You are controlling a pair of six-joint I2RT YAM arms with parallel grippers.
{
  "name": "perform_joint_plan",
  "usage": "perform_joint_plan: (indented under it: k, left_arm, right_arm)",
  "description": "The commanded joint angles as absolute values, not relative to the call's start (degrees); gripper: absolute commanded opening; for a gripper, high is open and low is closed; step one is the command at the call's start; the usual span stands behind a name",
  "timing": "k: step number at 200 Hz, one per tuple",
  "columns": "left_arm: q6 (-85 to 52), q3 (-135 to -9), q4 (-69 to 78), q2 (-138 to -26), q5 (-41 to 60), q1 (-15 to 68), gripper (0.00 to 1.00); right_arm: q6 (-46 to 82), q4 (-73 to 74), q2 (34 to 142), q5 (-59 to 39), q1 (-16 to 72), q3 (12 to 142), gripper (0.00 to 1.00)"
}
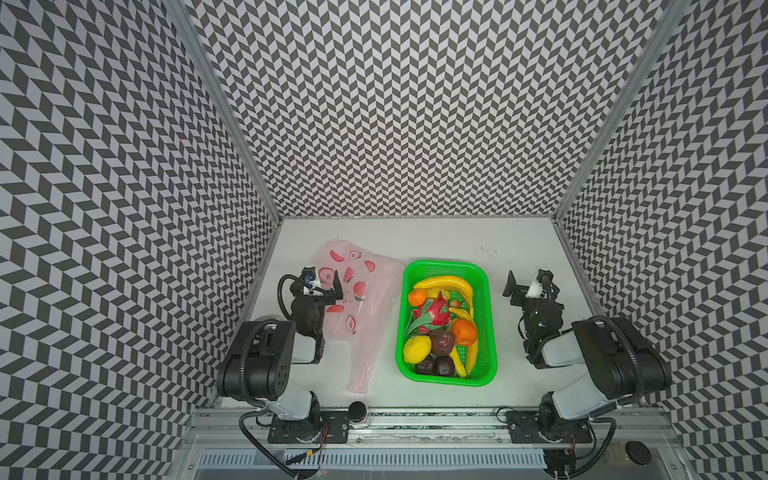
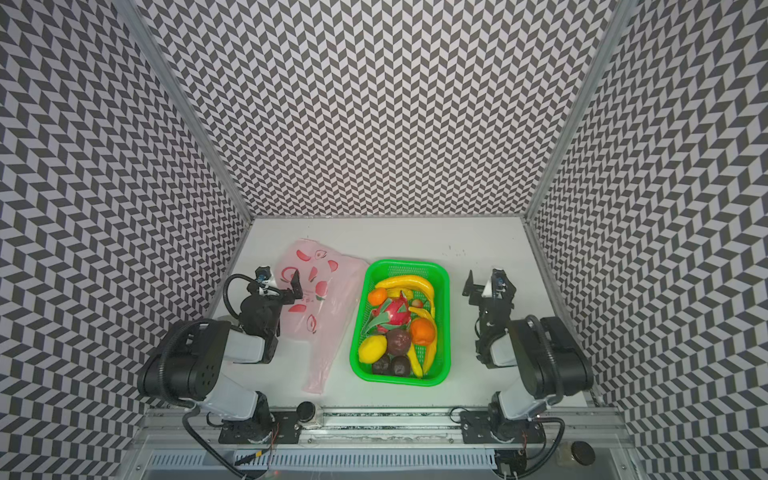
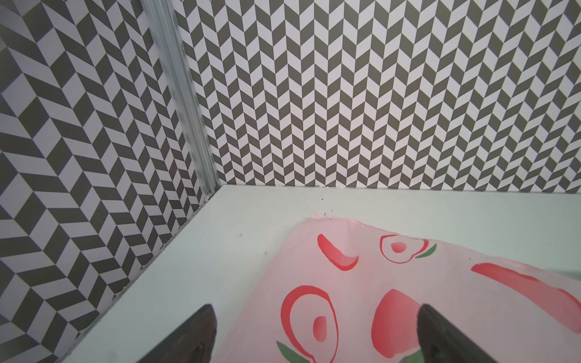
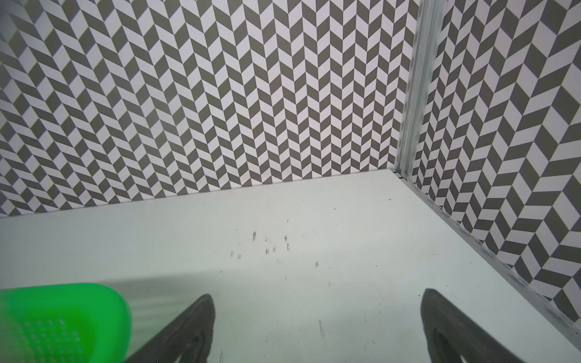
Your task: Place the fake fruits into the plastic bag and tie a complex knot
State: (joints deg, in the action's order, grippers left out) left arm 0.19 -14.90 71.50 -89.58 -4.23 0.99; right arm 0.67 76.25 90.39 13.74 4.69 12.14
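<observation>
The plastic bag (image 1: 365, 303) (image 2: 332, 299) is pale pink with red fruit prints and lies flat on the white table, left of the basket. Its narrow handle end (image 1: 359, 374) points to the front; a knot is out of view. The fake fruits (image 1: 434, 313) all sit in the green basket: bananas (image 1: 446, 282), oranges (image 1: 464, 331), a lemon (image 1: 417, 349), a dragon fruit and dark balls (image 1: 441, 340). My left gripper (image 1: 326, 282) (image 2: 279, 276) (image 3: 314, 309) hangs open over the bag's (image 3: 361, 298) left part. My right gripper (image 1: 527, 277) (image 2: 486, 279) (image 4: 317, 294) is open and empty over bare table, right of the basket.
The green mesh basket (image 1: 444, 264) (image 2: 405, 262) (image 4: 63, 314) stands mid-table between the arms. Patterned walls close in the table on the left, back and right. A black knob (image 1: 357, 409) sits on the front rail, and a dark round lid (image 1: 638, 452) at the front right.
</observation>
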Motion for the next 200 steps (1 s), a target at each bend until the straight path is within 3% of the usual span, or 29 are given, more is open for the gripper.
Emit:
perform_joint_plan:
  k: [1, 200]
  left_arm:
    - [0.0, -14.5, 72.6, -89.4, -4.2, 1.2, 1.0]
    - [-2.0, -10.7, 77.5, -86.2, -0.7, -1.2, 1.0]
  right_arm:
    - [1.1, 79.0, 90.2, 14.5, 4.6, 12.0, 0.99]
    - [1.2, 80.9, 87.4, 15.1, 4.6, 10.1, 0.99]
